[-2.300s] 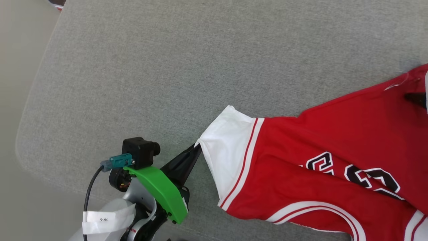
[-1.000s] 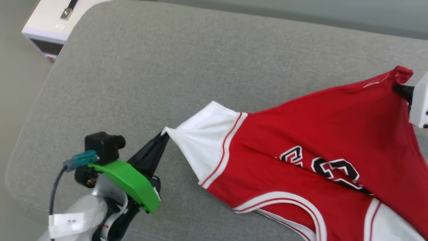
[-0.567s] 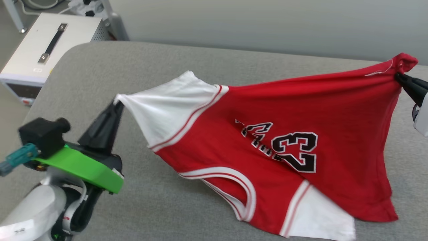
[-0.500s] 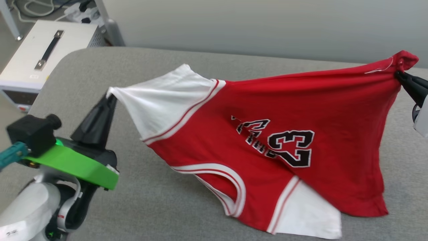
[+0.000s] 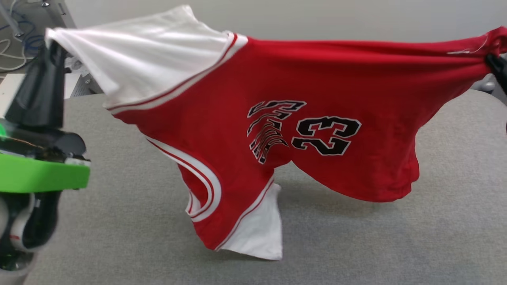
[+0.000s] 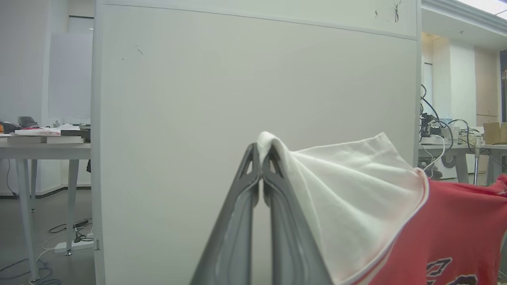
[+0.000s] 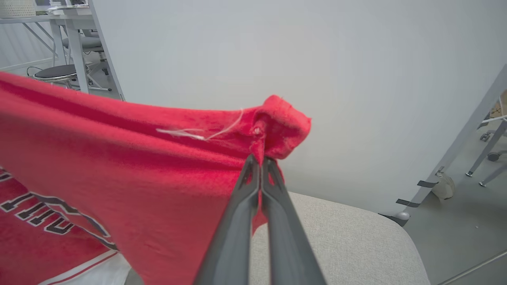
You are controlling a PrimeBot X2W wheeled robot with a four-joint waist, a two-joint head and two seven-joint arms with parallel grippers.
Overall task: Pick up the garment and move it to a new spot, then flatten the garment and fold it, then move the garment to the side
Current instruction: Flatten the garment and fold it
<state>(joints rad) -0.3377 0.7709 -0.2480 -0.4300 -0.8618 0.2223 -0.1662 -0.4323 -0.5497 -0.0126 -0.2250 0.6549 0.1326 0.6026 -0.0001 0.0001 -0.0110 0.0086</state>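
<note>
The garment (image 5: 324, 79), a red jersey with white sleeves and black "23" numerals, hangs stretched in the air above the grey padded table (image 5: 356, 245). My left gripper (image 5: 49, 43) is shut on the tip of a white sleeve (image 5: 138, 51) at the upper left; in the left wrist view (image 6: 261, 152) the sleeve cloth (image 6: 348, 198) drapes off the pinched fingertips. At the right edge my right gripper (image 5: 491, 59) is shut on a bunched red corner, seen close in the right wrist view (image 7: 259, 160) under the corner's fold (image 7: 277, 126). The other white sleeve (image 5: 261, 229) dangles lowest, its tip near the table.
A pale partition wall (image 6: 237, 99) stands right behind the table. The table's rounded right end (image 7: 388, 237) drops to the floor. Desks with cables (image 6: 455, 138) and a desk with books (image 6: 43, 136) stand farther off.
Both grippers have lifted the garment clear of the table; it now hangs spread between them. The head camera has tilted up, so the whole picture has shifted.
</note>
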